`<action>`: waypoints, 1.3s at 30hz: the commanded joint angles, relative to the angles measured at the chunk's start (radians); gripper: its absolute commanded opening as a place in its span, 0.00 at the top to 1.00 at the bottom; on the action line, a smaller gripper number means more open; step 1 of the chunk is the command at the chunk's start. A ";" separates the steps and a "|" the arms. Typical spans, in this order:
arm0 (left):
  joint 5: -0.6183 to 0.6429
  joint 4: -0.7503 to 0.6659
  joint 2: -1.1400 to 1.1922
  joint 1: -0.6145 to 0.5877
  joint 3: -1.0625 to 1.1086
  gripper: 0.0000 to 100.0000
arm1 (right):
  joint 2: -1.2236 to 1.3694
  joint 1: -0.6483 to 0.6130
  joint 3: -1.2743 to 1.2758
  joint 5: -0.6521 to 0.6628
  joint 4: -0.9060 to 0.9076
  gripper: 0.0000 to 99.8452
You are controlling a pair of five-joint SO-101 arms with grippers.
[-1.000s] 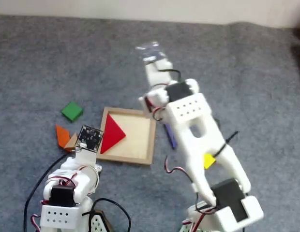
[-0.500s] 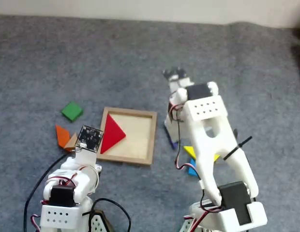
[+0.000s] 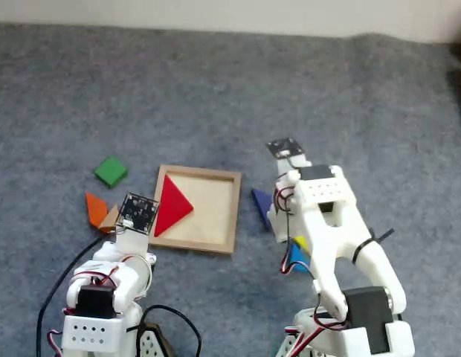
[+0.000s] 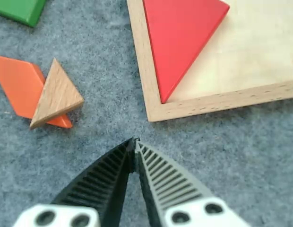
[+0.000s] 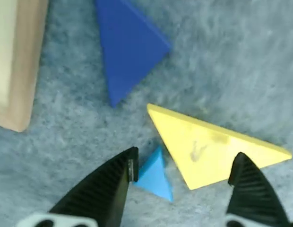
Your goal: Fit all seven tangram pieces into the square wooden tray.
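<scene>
One red triangle point(image 3: 171, 204) seated at tray point(image 3: 235, 216) left side, left gripper point(image 4: 135, 146) clenched beside tray's near-left corner, right gripper point(image 5: 184, 165) released above yellow triangle point(image 5: 208, 146)

Right arm point(image 3: 320, 216) pulled back. 1 s ago it was stretched out, wrist past the far right corner of the tray point(image 3: 234, 216). 0.5 s ago it was halfway in. Now it's folded toward its base, wrist beside the tray's right edge.

Right pincer point(image 5: 184, 164) now hangs spread wide over the loose pieces right of the tray, straddling the yellow triangle point(image 5: 208, 146) and the light blue triangle point(image 5: 156, 177).

High view: the dark blue triangle point(image 3: 260, 202) was mostly under the arm and is now largely uncovered. The yellow triangle is now more covered. The light blue triangle was hidden 1 s ago and now peeks out by the arm.
</scene>
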 commanded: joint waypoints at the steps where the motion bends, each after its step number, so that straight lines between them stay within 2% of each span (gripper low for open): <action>1: 0.008 0.003 -0.042 -0.015 0.021 0.99 | -0.041 0.036 -0.001 0.034 -0.019 0.69; 9: 0.008 0.003 -0.042 -0.015 0.021 0.99 | -0.041 0.061 0.110 0.035 -0.131 0.69; 17: 0.008 0.003 -0.042 -0.015 0.021 0.99 | -0.038 0.061 0.133 0.035 -0.143 0.69; 26: 0.008 0.003 -0.042 -0.015 0.021 0.99 | 0.211 0.064 0.122 0.035 -0.208 0.70; 29: 0.008 0.003 -0.042 -0.015 0.021 0.99 | 0.209 0.065 0.091 0.035 -0.205 0.71; 33: 0.008 0.003 -0.042 -0.015 0.021 0.99 | 0.193 0.105 0.039 0.035 -0.206 0.79; 37: 0.008 0.003 -0.042 -0.015 0.021 0.99 | 0.173 0.139 -0.074 0.037 -0.202 0.79; 39: 0.008 0.003 -0.042 -0.015 0.021 0.99 | 0.147 0.153 -0.125 0.081 -0.176 0.79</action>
